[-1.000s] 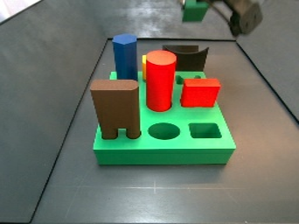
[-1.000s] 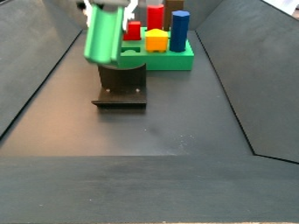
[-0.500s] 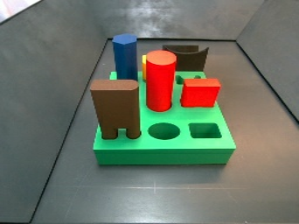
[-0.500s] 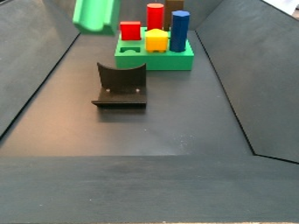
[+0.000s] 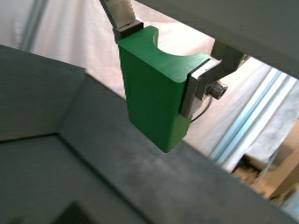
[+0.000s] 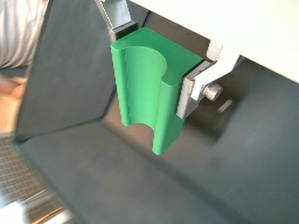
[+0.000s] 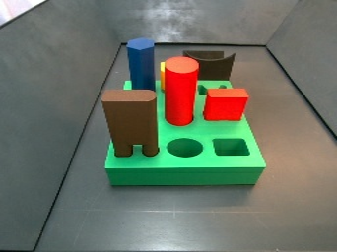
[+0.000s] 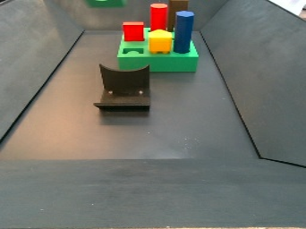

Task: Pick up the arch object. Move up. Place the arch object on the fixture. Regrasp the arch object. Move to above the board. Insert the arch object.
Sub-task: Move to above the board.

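In a side view the fixture (image 8: pixel 122 87) is standing on the dark floor (image 8: pixel 156 134), nearest the camera and roughly midway between the floor's side walls. Beyond it, towards the far end of the floor, the board (image 8: pixel 167 61) is lying flat and apart from the fixture.

On the board, a brown two-legged block (image 7: pixel 129 120) is standing at a near corner, beside an open round hole (image 7: pixel 184 149) and an open square hole (image 7: pixel 232 148) along the near edge. Behind these a red cylinder (image 7: pixel 180 91) and a red cube (image 7: pixel 227 102) are sitting. Further back are a blue post (image 7: pixel 140 61) and a yellow block (image 8: pixel 159 40).

The gripper (image 5: pixel 170 61) is hanging in the air, clear of the floor. Its fingers (image 5: pixel 201 83) are clamping the arch object (image 5: pixel 158 96) by its two side faces. The arch object is looking bright green in both wrist views (image 6: pixel 146 96), with its half-round notch lying up between the fingers. Only a green sliver of it (image 8: pixel 106 3) is showing at a side view's upper edge.
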You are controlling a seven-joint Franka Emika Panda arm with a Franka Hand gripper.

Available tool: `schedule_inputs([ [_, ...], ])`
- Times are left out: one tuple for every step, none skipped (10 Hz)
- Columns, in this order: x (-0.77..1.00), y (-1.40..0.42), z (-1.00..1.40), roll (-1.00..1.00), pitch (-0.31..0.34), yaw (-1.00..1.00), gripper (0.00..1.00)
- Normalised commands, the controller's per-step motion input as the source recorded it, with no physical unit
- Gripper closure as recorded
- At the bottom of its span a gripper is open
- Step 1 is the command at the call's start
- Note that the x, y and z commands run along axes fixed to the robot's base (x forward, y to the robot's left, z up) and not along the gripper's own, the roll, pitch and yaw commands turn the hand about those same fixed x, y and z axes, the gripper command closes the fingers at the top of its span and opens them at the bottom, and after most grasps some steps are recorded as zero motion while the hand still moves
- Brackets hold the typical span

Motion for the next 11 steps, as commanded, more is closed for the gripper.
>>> schedule_inputs([
  [-0.45,-1.00,0.17,-1.00,0.117,0.07,1.00],
  [-0.45,-1.00,0.16,-1.00,0.105,0.08,1.00],
  [-0.45,-1.00,0.16,-1.00,0.098,0.09,1.00],
  [-0.46,-1.00,0.16,-1.00,0.086,0.09,1.00],
  [-0.47,-1.00,0.16,-1.00,0.073,0.10,1.00],
  [-0.48,-1.00,0.17,-1.00,0.057,0.10,1.00],
  [-0.49,-1.00,0.17,-1.00,0.047,0.10,1.00],
  [-0.51,-1.00,0.16,-1.00,0.020,0.09,1.00],
  [-0.52,-0.96,0.16,-0.99,-0.002,0.08,1.00],
  [-0.38,-0.64,0.10,-0.73,-0.029,0.05,1.00],
  [-0.20,-0.29,0.04,-0.44,-0.037,0.02,1.00],
])
